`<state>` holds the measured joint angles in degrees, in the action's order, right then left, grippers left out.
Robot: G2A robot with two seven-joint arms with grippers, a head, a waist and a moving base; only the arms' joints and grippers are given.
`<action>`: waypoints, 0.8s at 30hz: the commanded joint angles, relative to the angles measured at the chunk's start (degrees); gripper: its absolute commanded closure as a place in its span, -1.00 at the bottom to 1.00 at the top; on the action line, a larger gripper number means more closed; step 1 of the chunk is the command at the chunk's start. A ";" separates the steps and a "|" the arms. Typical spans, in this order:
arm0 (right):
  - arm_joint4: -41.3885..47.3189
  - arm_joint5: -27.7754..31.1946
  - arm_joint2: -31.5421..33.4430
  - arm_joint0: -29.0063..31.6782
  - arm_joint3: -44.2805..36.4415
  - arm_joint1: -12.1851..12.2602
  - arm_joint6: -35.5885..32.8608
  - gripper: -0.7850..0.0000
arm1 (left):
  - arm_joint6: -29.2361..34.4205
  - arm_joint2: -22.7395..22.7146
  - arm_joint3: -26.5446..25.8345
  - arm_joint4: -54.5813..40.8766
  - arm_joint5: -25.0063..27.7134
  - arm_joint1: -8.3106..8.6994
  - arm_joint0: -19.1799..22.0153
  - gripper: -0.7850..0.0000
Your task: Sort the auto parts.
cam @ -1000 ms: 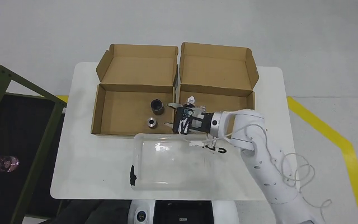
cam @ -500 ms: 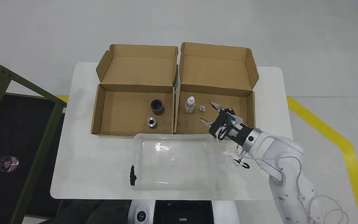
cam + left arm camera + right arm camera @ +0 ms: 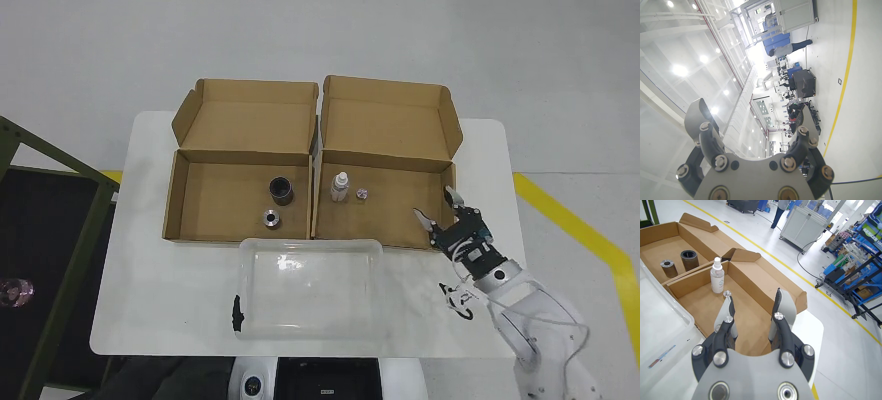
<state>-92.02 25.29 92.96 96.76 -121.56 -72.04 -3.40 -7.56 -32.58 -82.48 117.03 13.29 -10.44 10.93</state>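
Note:
Two open cardboard boxes stand side by side at the back of the table. The left box (image 3: 200, 215) holds a dark cylinder (image 3: 280, 189) and a small metal cylinder (image 3: 270, 217). The right box (image 3: 400, 215) holds a small spray bottle (image 3: 340, 186) and a small metal part (image 3: 362, 193). My right gripper (image 3: 438, 210) is open and empty, over the right box's near right corner. In the right wrist view the bottle (image 3: 717, 278), the metal part (image 3: 727, 293) and both cylinders (image 3: 688, 260) lie ahead of the gripper (image 3: 755, 301). My left gripper (image 3: 751, 115) is open, pointing roughly level out into the room.
A clear plastic tray (image 3: 310, 300) sits in front of the boxes, with a small black object (image 3: 238, 314) at its near left corner. The white table (image 3: 150, 290) has bare room on the left and at the right edge.
My right arm has drawn back to the right, from over the boxes' dividing wall to the right box's near right corner. The bottle and small metal part now stand uncovered in the right box.

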 commanded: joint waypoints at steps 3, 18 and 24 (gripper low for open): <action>0.87 -2.70 1.94 2.39 -0.25 0.06 3.89 -0.04 | 0.00 0.00 0.00 0.00 0.00 0.00 0.00 -1.00; 4.77 -5.06 6.03 7.91 0.29 0.32 9.39 -1.00 | 0.00 0.00 0.00 0.00 0.00 0.00 0.00 -1.00; 4.84 -5.01 6.12 7.95 0.29 0.33 9.43 -1.00 | 0.00 0.00 0.00 0.00 0.00 0.00 0.00 -1.00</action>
<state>-87.19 20.28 99.08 104.70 -121.28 -71.70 6.02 -7.56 -32.58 -82.48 117.03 13.29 -10.44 10.93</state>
